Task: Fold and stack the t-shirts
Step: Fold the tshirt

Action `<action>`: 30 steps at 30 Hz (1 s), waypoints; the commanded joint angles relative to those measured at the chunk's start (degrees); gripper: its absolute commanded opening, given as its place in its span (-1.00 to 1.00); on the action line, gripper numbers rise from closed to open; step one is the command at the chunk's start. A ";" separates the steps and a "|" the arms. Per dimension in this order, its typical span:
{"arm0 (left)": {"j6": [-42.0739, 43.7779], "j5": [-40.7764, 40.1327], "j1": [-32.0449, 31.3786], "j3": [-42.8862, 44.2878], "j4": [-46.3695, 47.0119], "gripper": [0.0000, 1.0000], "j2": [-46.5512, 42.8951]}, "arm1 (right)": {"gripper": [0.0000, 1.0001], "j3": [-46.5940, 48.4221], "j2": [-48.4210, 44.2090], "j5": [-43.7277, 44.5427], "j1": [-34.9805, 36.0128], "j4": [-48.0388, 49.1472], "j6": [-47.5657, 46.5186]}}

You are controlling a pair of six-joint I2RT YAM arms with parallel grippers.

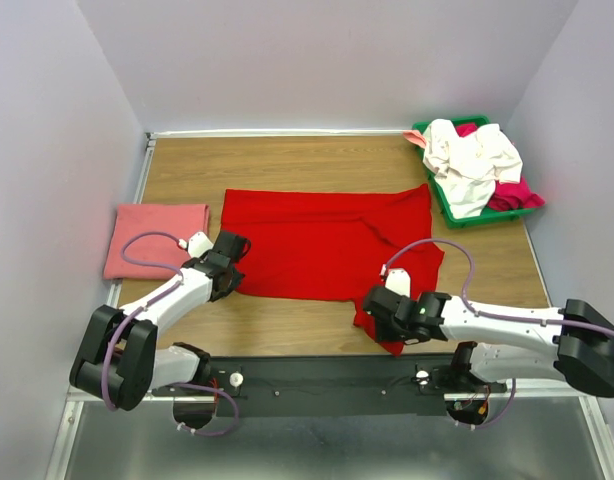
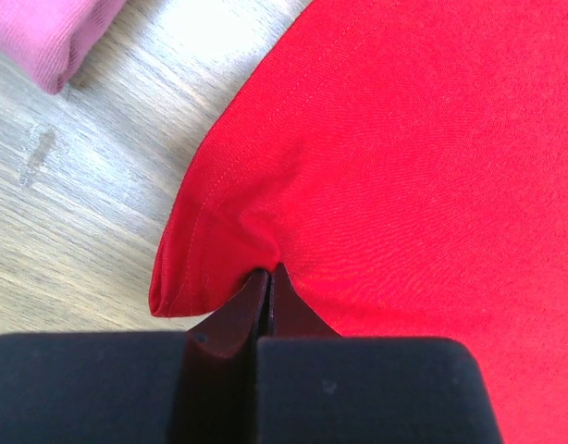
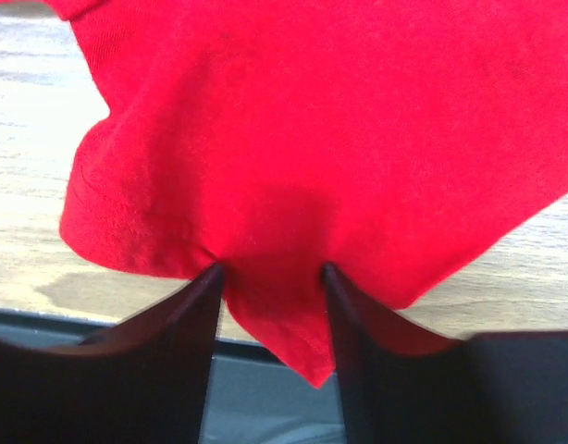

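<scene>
Bright and even from overhead in the top view, with only faint, soft-edged shadows on the table [image 1: 287, 160]. Sharp across the middle, slightly bowed toward the frame's edges. Heavily saturated on the red t-shirt [image 1: 317, 240], with folds barely readable. Washed out to near white on the bare table at the top of the left wrist view. Crisp down to the weave on the red cloth there, yet soft and almost black at the left gripper [image 2: 268, 277]. Softer overall in the right wrist view: hazy on the cloth, pale glare on the table at left, a dim shadow on the cloth at the underexposed right gripper [image 3: 270, 273].
</scene>
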 commanded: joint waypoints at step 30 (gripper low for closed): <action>3.39 1.50 -0.83 4.13 -1.75 -1.00 -3.37 | -0.99 10.51 -2.77 21.85 -1.93 -8.64 4.92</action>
